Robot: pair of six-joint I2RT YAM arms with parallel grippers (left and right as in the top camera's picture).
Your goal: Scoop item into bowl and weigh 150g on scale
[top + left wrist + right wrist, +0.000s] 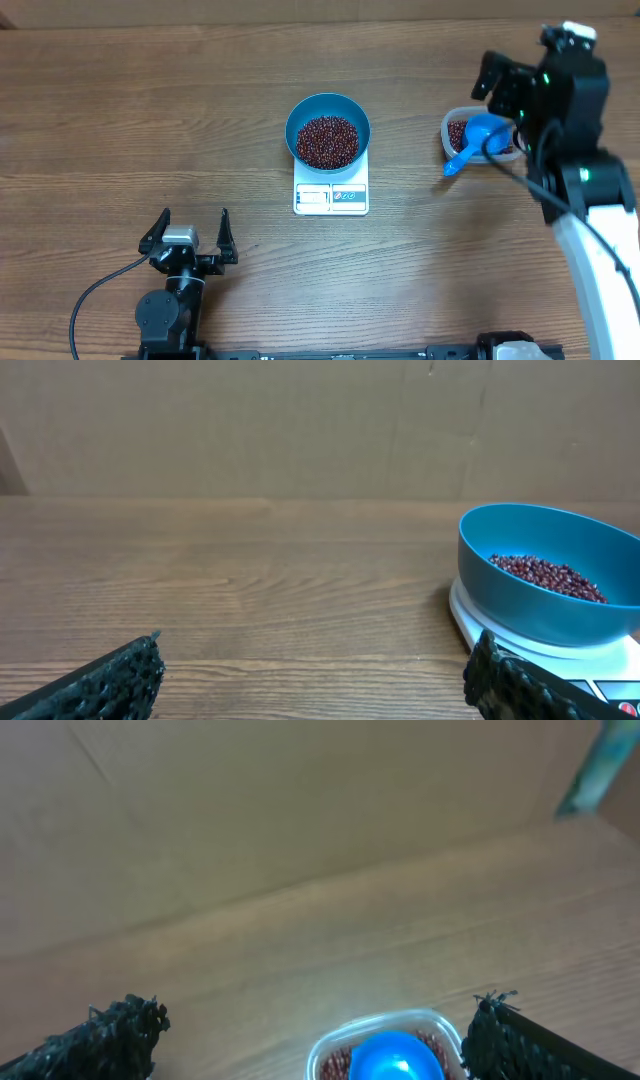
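Observation:
The teal-blue bowl (pixel 291 130) stands on the white scale (pixel 331 197) at mid-table, with a heap of dark red-brown beans (pixel 327 140) inside. In the left wrist view the bowl (pixel 540 600), its beans (pixel 545 574) and the scale (pixel 465 612) lie ahead to the right. My left gripper (pixel 194 216) (pixel 320 680) rests open near the front edge, well left of the scale, nothing between its fingers. My right gripper (pixel 503 90) (pixel 320 1030) hangs open over a clear tub (pixel 447 128) (pixel 325 1045) of beans, where a blue scoop (pixel 482 135) (pixel 395 1058) lies unheld.
The scoop's handle (pixel 454 166) sticks out over the tub's front left corner toward the scale. A cardboard wall (pixel 300 420) backs the wooden table. A black cable (pixel 100 295) trails from the left gripper's wrist.

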